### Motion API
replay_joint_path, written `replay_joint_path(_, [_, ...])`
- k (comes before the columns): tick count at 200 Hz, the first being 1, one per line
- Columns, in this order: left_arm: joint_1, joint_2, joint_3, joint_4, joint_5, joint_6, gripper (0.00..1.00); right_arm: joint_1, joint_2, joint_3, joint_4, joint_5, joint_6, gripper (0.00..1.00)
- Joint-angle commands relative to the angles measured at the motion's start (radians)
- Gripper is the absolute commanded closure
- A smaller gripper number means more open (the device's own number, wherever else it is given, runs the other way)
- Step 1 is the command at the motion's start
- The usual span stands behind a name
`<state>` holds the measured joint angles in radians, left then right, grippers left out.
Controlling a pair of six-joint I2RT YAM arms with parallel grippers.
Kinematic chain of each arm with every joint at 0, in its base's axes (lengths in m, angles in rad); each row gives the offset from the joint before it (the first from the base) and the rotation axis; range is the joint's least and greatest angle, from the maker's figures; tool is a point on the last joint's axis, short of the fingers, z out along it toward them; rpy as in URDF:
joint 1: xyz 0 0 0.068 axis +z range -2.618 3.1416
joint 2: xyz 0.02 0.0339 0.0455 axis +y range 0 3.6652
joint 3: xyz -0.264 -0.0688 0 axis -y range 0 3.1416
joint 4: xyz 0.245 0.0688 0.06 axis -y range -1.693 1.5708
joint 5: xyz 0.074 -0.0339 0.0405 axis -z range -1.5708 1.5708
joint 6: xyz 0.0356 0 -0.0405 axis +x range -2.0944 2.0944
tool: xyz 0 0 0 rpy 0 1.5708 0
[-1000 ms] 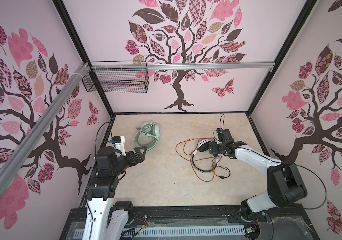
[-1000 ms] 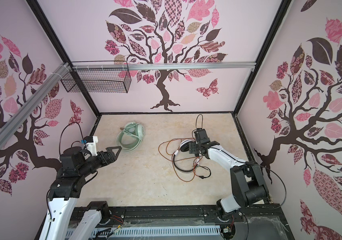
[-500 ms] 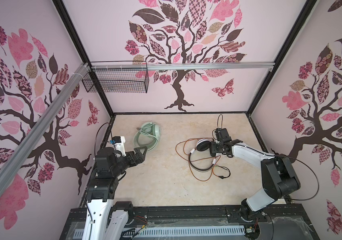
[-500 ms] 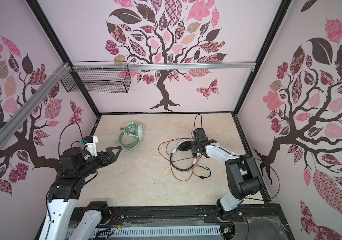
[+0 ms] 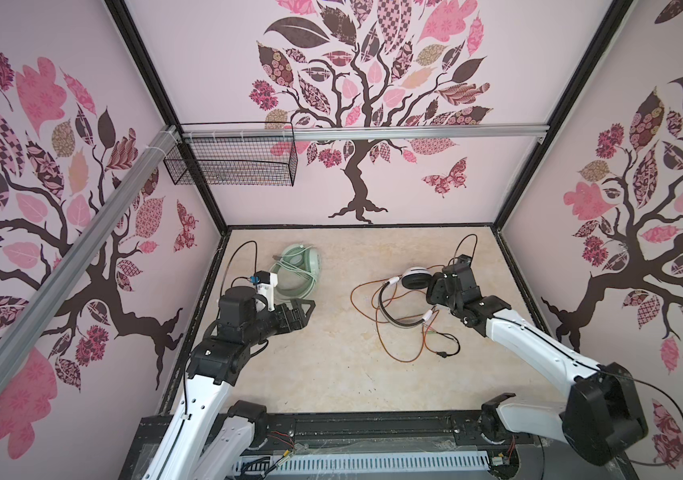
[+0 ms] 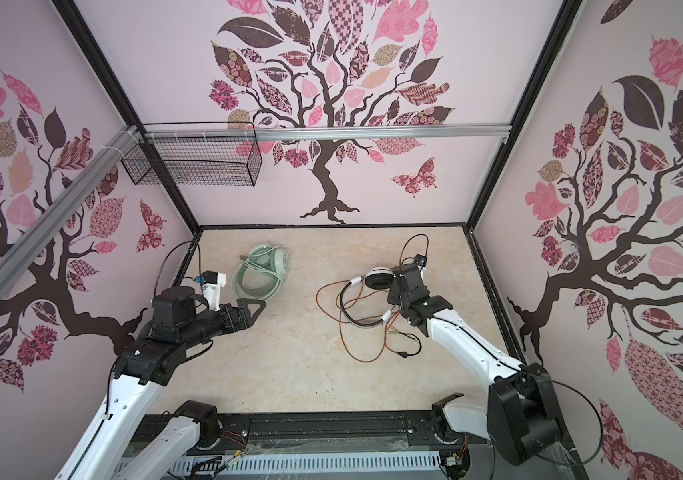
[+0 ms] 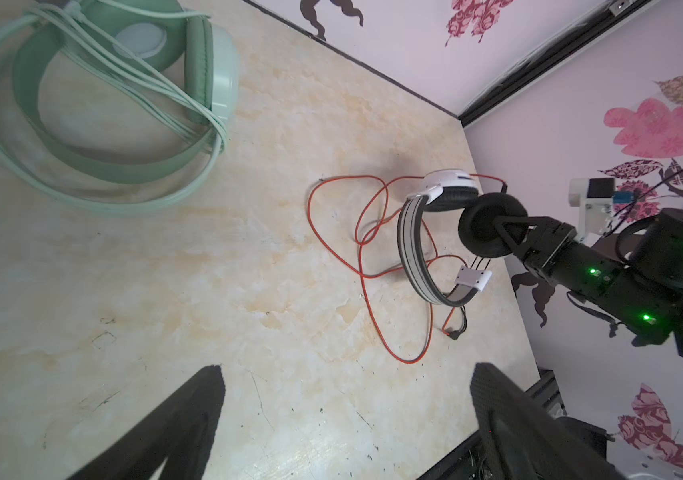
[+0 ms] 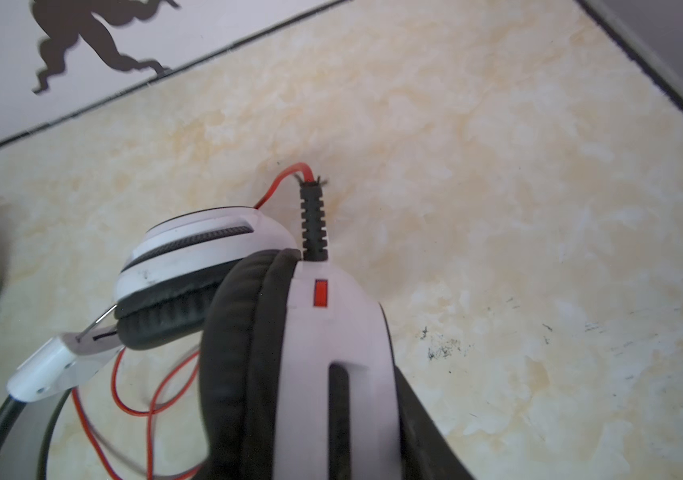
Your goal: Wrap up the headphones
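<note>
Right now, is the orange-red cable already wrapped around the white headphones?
No, the orange-red cable lies in loose loops on the table.

The left gripper (image 7: 348,368) holds its 2 dark jaws spread wide above the marbled table (image 7: 206,291). From them, at 10 o'clock, the mint-green headphones (image 7: 206,70) lie with their pale cable (image 7: 165,95) looped around them. At 1 o'clock the white-and-black headphones (image 7: 409,249) sit amid loose orange-red cable (image 7: 310,208). The right gripper (image 7: 497,226) reaches in from 3 o'clock, its jaws clamped on 1 black ear pad (image 7: 477,232).
</note>
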<state>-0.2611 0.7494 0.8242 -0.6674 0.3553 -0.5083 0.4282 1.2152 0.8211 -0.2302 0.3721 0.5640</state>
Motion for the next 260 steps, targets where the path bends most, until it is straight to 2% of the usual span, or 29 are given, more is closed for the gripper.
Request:
replay_joint_path(1, [-0.071, 0.036, 0.008, 0.006, -0.102, -0.084, 0.04, 0.087, -0.069, 0.036, 0.048, 0.116, 0.117, 0.63])
replay_joint_path(18, [-0.118, 0.081, 0.024, 0.029, -0.1, -0.164, 0.04, 0.113, -0.082, 0.025, 0.038, 0.099, 0.186, 0.63])
replay_joint_path(33, [-0.171, 0.122, 0.027, 0.063, -0.105, -0.258, 0.04, 0.161, -0.102, 0.001, 0.042, 0.13, 0.23, 0.63])
replay_joint_path(49, [-0.259, 0.165, 0.039, 0.063, -0.191, -0.369, 0.04, 0.234, -0.126, -0.022, 0.046, 0.21, 0.259, 0.61])
replay_joint_path(70, [-0.39, 0.255, 0.098, 0.003, -0.361, -0.488, 0.04, 0.311, -0.127, -0.024, 0.026, 0.288, 0.31, 0.61])
replay_joint_path(90, [-0.463, 0.385, 0.184, -0.067, -0.421, -0.546, 0.04, 0.352, -0.102, -0.004, -0.016, 0.32, 0.375, 0.64])
replay_joint_path(126, [-0.52, 0.526, 0.26, -0.046, -0.403, -0.62, 0.03, 0.405, -0.084, 0.004, -0.043, 0.386, 0.444, 0.64])
replay_joint_path(170, [-0.549, 0.629, 0.282, 0.017, -0.293, -0.671, 0.04, 0.407, -0.1, 0.011, -0.062, 0.461, 0.509, 0.64])
replay_joint_path(197, [-0.574, 0.682, 0.307, 0.024, -0.287, -0.707, 0.04, 0.407, -0.127, 0.014, -0.084, 0.492, 0.556, 0.65])
replay_joint_path(233, [-0.598, 0.773, 0.379, -0.004, -0.246, -0.718, 0.06, 0.406, -0.093, 0.108, -0.23, 0.54, 0.612, 0.64])
replay_joint_path(260, [-0.638, 0.831, 0.444, -0.036, -0.254, -0.731, 0.07, 0.407, -0.065, 0.139, -0.267, 0.535, 0.643, 0.64])
